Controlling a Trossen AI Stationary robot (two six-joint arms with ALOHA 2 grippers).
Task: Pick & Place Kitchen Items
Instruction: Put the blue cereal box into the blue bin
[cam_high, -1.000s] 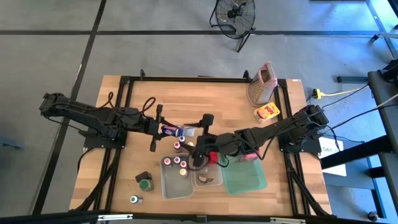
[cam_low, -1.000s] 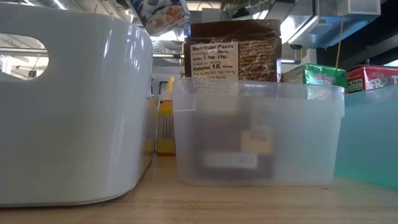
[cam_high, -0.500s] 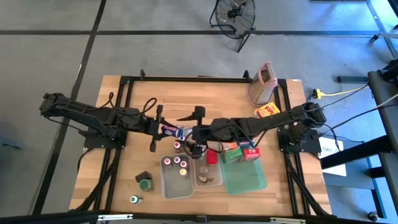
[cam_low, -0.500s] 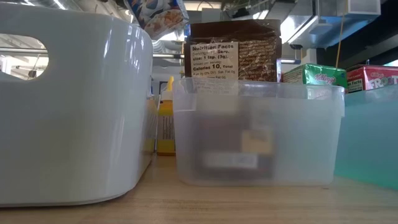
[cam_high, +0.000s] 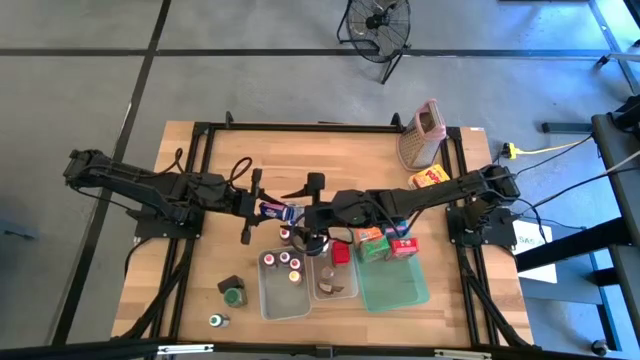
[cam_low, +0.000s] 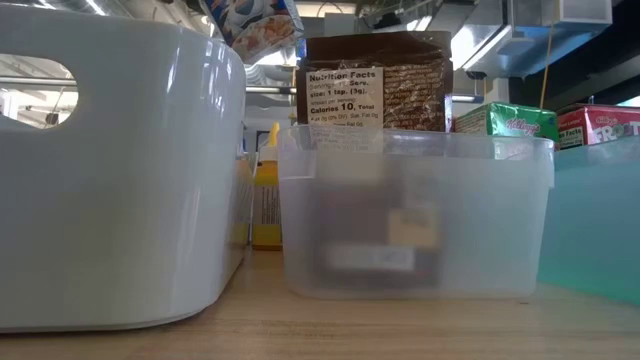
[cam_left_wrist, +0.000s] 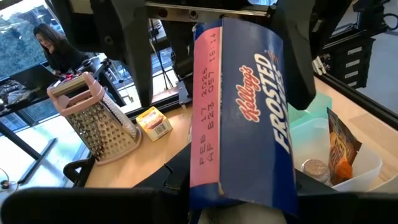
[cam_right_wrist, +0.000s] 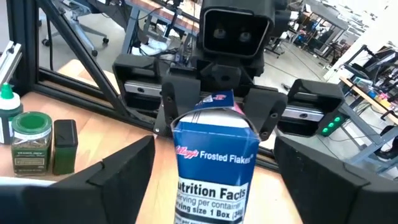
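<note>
1. At the far left of the high view we see the left arm reaching in over the wooden worktop (cam_high: 200, 270) toward its centre.
2. Near the worktop's front left corner stand a small green-capped bottle (cam_high: 214, 321), a green-lidded spice jar (cam_high: 234, 296) and a dark little jar (cam_high: 228, 284), close together and apart from the tubs.
3. The left claw (cam_high: 268, 209) is clamped on a blue Frosted Flakes carton (cam_high: 278, 211), which it holds up above the worktop just behind the tubs; in the left wrist view the carton (cam_left_wrist: 239, 112) fills the space between the dark fingers (cam_left_wrist: 134, 43).
4. Just in front of it sits a clear tub (cam_high: 282, 306) with several red- and white-capped spice jars (cam_high: 283, 261) inside.
5. The right claw (cam_high: 308, 203) faces the same carton from the other side with its fingers spread wide on either flank of the box; we cannot tell from the right wrist view whether they touch it.
6. A smaller clear tub (cam_high: 335, 292) lies next, holding a brown packet (cam_high: 330, 290), with a red carton (cam_high: 341, 252) at its rear edge.
7. The green tray (cam_high: 395, 290) follows, with a green carton (cam_high: 373, 242) and a red carton with a white label (cam_high: 403, 245) at its back end.
8. Toward the back right stand a yellow carton (cam_high: 429, 180) and the metal grater with a pink top (cam_high: 421, 135).
9. The right arm stretches from the worktop's right edge to the centre.
</note>
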